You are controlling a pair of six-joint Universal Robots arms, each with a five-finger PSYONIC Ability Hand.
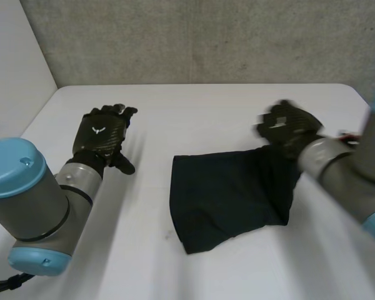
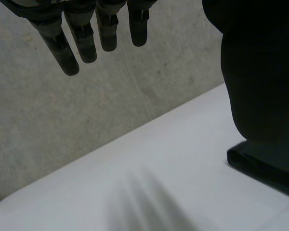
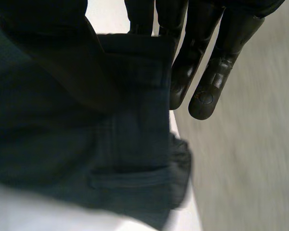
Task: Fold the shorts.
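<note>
The dark navy shorts (image 1: pixel 228 194) lie folded on the white table (image 1: pixel 206 106), right of centre. My right hand (image 1: pixel 290 125) is at their far right corner, and the cloth rises from the table up to it. In the right wrist view the shorts (image 3: pixel 130 159) hang from my right hand (image 3: pixel 209 82), their edge pinched between the thumb and the fingers. My left hand (image 1: pixel 103 134) hovers over bare table well left of the shorts, open, fingers straight (image 2: pixel 86 43), holding nothing. The left wrist view catches a near edge of the shorts (image 2: pixel 260 163) beyond that hand.
A grey concrete wall (image 1: pixel 206 37) runs along the table's far edge. My left arm (image 1: pixel 25 200) fills the near left corner, and my right arm (image 1: pixel 344 169) reaches in over the right side of the shorts.
</note>
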